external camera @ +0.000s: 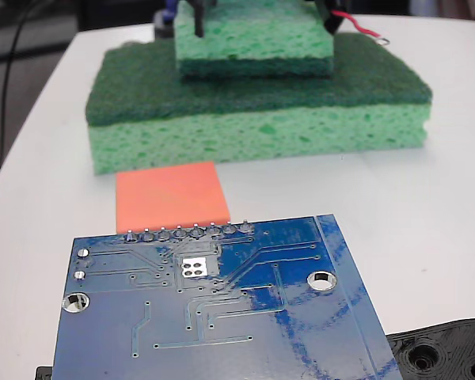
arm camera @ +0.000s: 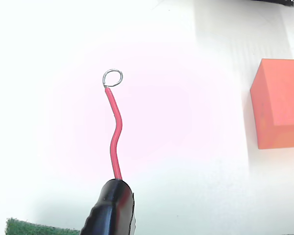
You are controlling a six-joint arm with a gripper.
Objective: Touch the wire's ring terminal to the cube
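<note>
The cube point(external camera: 172, 195) is a small orange block on the white table, in front of the stacked green sponges and just behind the blue circuit board. In the wrist view the cube point(arm camera: 279, 105) sits at the right edge. My gripper point(arm camera: 110, 210) is shut on a short red wire point(arm camera: 115, 137) that ends in the tiny silvery ring terminal point(arm camera: 112, 77). The ring hangs over bare table, well to the left of the cube and not touching it. In the fixed view the gripper point(external camera: 332, 17) is at the top behind the sponges, with the ring terminal point(external camera: 384, 41) sticking out to the right.
Two green sponges, a small one point(external camera: 253, 39) on a large one point(external camera: 257, 119), stand between the gripper and the cube. A blue circuit board point(external camera: 214, 309) fills the foreground, with a black part point(external camera: 447, 352) at lower right. A sponge corner point(arm camera: 34, 227) shows in the wrist view.
</note>
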